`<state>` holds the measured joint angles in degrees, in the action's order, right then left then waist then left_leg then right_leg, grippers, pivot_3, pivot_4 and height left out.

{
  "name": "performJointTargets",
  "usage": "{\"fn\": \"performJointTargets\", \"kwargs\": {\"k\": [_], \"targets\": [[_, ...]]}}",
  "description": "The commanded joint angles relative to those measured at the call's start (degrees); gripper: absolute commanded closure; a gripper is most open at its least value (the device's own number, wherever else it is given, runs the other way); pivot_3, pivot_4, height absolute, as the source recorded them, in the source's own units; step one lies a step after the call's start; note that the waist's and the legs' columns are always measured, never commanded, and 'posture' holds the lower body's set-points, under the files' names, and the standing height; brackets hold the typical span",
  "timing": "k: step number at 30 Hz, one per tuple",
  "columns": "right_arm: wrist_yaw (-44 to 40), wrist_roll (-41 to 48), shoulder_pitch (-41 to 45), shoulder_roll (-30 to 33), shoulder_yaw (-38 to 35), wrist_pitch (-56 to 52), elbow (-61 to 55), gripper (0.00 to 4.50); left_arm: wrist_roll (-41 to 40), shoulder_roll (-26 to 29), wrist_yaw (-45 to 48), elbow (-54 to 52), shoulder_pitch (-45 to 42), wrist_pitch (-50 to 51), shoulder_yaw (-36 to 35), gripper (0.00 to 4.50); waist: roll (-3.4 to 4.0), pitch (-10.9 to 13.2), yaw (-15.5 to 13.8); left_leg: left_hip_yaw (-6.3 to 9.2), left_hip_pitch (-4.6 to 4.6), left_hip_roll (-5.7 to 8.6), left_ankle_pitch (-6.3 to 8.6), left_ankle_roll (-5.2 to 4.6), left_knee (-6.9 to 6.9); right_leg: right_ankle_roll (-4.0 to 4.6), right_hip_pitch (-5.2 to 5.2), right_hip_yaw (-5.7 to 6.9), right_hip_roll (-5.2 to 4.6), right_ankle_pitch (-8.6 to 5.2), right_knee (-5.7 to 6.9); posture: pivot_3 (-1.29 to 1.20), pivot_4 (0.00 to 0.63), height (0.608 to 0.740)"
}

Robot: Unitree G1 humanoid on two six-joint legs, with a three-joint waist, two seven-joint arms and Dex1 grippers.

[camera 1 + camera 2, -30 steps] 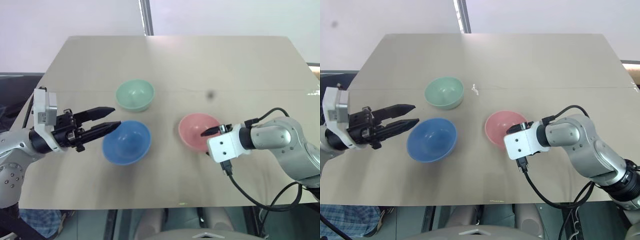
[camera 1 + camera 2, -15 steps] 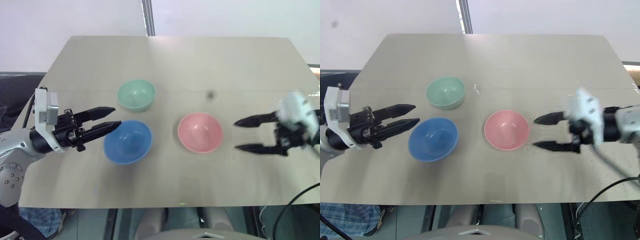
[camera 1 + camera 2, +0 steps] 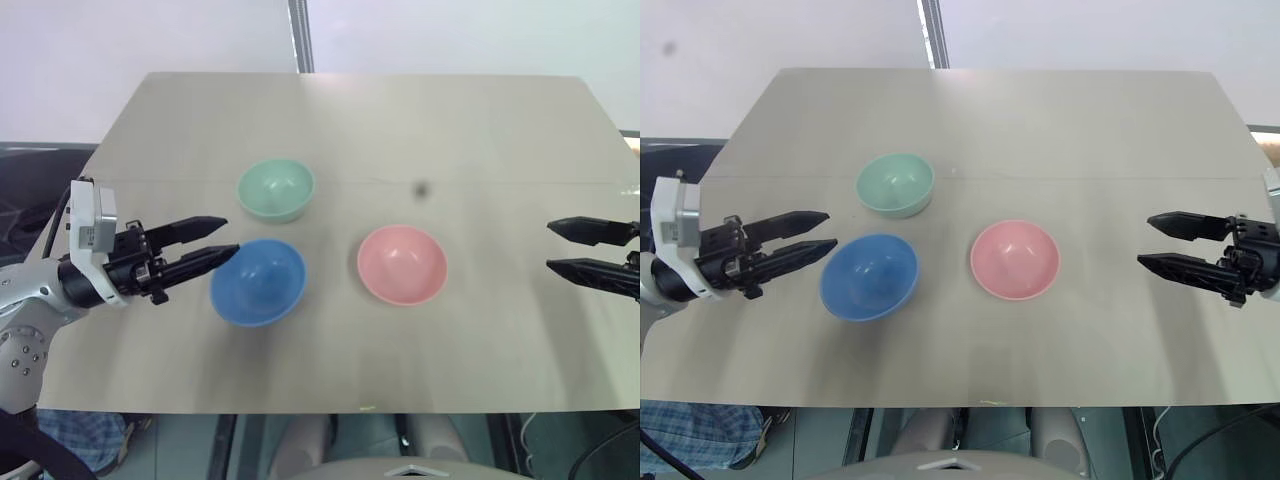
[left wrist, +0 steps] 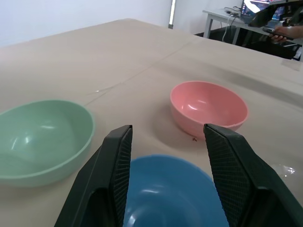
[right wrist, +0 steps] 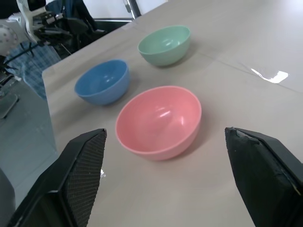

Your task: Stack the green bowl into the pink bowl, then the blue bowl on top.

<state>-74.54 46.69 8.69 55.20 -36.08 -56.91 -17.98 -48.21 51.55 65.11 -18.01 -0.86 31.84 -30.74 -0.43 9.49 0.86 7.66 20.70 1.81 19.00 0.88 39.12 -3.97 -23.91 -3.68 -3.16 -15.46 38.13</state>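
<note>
Three bowls rest apart on the tan table [image 3: 400, 120]. The green bowl [image 3: 275, 190] sits at the back left, the blue bowl [image 3: 257, 281] in front of it, and the pink bowl [image 3: 402, 264] to the right. My left gripper [image 3: 222, 238] hangs open just left of the blue bowl's rim, fingers pointing right, holding nothing. My right gripper [image 3: 1147, 241] is open and empty well to the right of the pink bowl, pointing left. In the right wrist view the pink bowl [image 5: 158, 121] lies ahead between the fingers.
The table's front edge [image 3: 360, 408] runs close below the bowls. Bare tabletop lies behind the bowls and between the pink bowl and my right gripper. A dark spot [image 3: 421, 187] in the left eye view is a smudge on the lens.
My right gripper has pulled away from the pink bowl's rim, swung out to the right, rolled and opened wider. The pink bowl stays on the table. My left gripper has not moved.
</note>
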Motion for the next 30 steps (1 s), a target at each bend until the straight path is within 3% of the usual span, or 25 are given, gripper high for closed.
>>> {"fn": "performJointTargets", "kwargs": {"k": [1,13,19,25,30], "targets": [[2.1,1.4,-0.1,0.6,-1.4,2.6,-2.2,0.12,1.0,1.2,0.3,0.4,-0.5,-1.2,-0.6,1.96,0.0,0.0,0.0,0.0,0.0,0.0,0.0,0.0,0.0,0.0,0.0,0.0,0.0,0.0,-0.01,0.0,0.15,0.74],[4.2,4.0,-1.3,-3.2,-2.0,14.2,-3.9,0.12,5.2,4.1,-1.1,5.1,-3.8,0.3,0.6,1.96,0.0,0.0,0.0,0.05,0.01,0.0,0.0,0.0,0.0,0.0,0.0,0.03,0.0,0.0,-0.02,0.0,0.15,0.74],[5.3,4.5,-2.4,-2.9,-1.1,15.6,-4.2,0.12,20.5,7.8,-12.2,15.4,-14.7,0.2,11.8,1.96,0.0,0.0,-0.3,0.14,0.0,0.04,-0.01,0.01,0.04,0.0,0.09,0.19,0.0,0.0,0.01,0.0,0.15,0.74],[6.4,4.4,-3.0,-2.8,0.0,16.8,-4.2,0.12,32.7,10.7,-6.0,20.5,-23.2,-16.0,23.2,1.96,0.0,0.0,0.0,0.07,0.07,0.08,0.0,0.01,0.04,0.0,0.02,0.12,0.0,0.0,-0.05,0.0,0.15,0.74],[6.9,4.3,-3.0,-2.6,0.9,17.8,-3.9,0.12,40.5,9.3,-1.6,31.8,-32.8,-28.8,30.6,1.96,0.0,0.0,-0.1,0.06,0.11,0.13,-0.01,0.01,0.04,0.0,-0.03,0.15,0.01,0.0,-0.03,0.0,0.15,0.74]]}}
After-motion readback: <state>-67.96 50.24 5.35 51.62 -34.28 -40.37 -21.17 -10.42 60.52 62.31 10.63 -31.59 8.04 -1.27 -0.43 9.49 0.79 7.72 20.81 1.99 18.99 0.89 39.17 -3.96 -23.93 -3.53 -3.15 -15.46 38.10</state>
